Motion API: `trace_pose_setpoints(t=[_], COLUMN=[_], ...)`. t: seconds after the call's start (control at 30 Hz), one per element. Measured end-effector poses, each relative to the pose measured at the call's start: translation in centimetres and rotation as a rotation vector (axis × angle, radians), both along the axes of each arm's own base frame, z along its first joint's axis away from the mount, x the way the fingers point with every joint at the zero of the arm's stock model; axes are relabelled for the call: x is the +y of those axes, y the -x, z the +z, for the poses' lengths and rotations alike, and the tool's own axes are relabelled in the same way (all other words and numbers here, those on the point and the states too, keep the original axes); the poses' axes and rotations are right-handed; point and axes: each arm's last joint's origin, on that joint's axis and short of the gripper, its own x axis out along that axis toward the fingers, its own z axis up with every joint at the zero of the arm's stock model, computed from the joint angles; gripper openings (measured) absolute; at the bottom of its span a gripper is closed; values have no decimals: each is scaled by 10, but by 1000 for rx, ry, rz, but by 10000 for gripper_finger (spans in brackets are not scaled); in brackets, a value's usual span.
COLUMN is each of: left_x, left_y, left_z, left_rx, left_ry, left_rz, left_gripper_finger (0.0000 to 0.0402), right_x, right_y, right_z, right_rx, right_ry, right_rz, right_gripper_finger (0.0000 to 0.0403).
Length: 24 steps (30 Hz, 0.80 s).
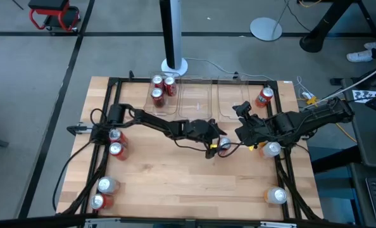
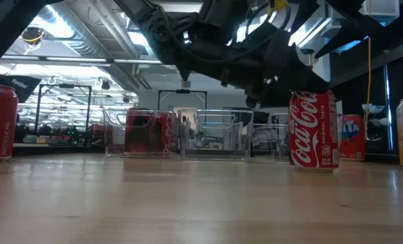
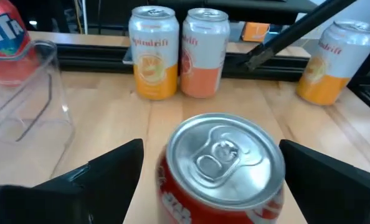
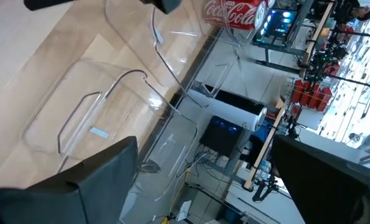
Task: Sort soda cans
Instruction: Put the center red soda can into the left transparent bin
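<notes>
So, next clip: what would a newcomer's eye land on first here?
Probably the left gripper, open around a red soda can at mid-table, its fingers apart on either side and not yet closed. Next, the clear bins along the table's far edge: the leftmost already holds three red cans. The right gripper hangs open over the bins, and orange-and-silver cans wait near the table's right edge.

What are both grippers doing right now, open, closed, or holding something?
Left gripper: open, fingers either side of a red can, not gripping.
Right gripper: open, empty, over the clear bins.
</notes>
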Motion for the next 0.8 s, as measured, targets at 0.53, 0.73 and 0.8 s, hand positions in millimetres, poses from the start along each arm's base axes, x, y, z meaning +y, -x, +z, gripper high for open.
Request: trace_pose_setpoints(t=[0.53, 0.73, 0.8], left_x=[0, 0, 0], left_y=[-7, -7, -7], left_z=[-25, -24, -24], left_rx=[-40, -51, -50], left_ry=[6, -4, -4], left_rz=[3, 0, 0], left_gripper_finger=[355, 307, 302], right_x=[0, 1, 1], right_y=[0, 0, 0], right_z=[0, -1, -1], right_rx=[-4, 4, 4], right_ry=[-4, -26, -26], right_rz=[-3, 8, 8], right_gripper_finger=[369, 369, 369])
